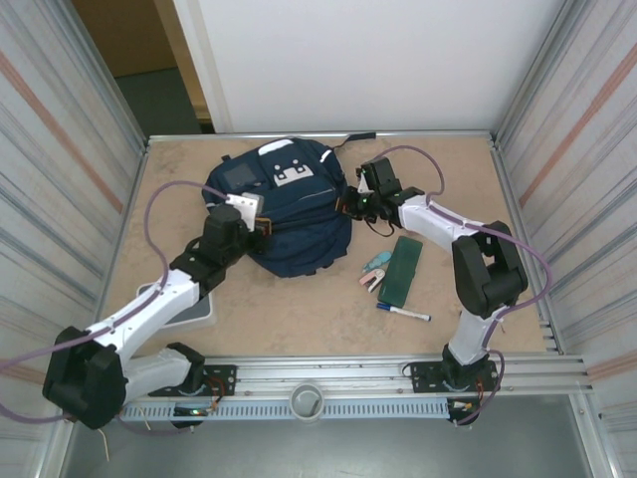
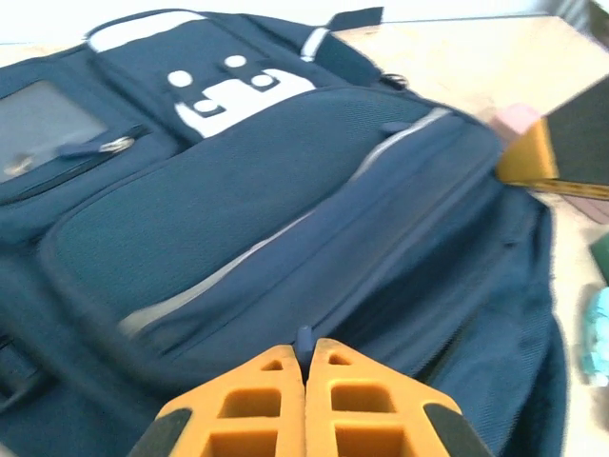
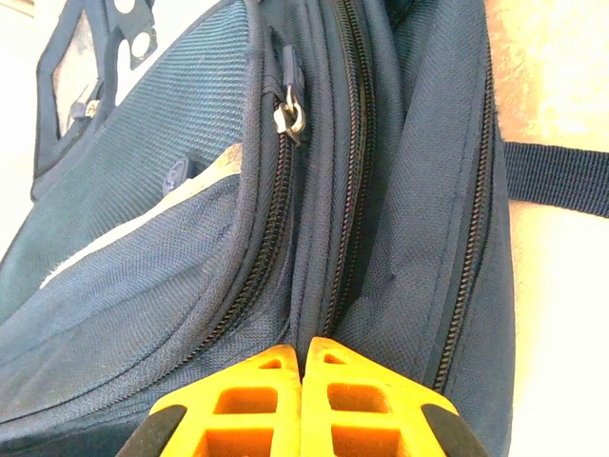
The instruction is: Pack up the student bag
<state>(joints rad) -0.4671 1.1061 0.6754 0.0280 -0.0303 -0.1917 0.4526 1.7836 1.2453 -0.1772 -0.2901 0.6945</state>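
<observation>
Plainly, you're at the very start of the packing. On the left, your left gripper (image 2: 304,354) has its jaws pressed together at the near edge of the student bag (image 1: 289,214), with a small navy tab of the bag poking up from between the fingertips, so it looks to be pinching the bag itself. The bag lies front side up in the middle of the table (image 1: 299,319), toward the far edge, white patches uppermost. Every zip you can see in the two wrist views runs closed, and the metal zip pull (image 3: 288,116) hangs unheld further up the bag. Your right gripper (image 3: 303,354) is clamped shut at the bag's right side, on a fold of fabric between two zip lines.

To the right of the bag, the things that probably go inside lie out on the table: a green book (image 1: 403,269), some small pink and teal pieces (image 1: 374,267) just beside it, and a marker (image 1: 403,314) nearer you. Nothing is packed. By my reading you've braced the bag; opening a compartment, loading and closing are all left.
</observation>
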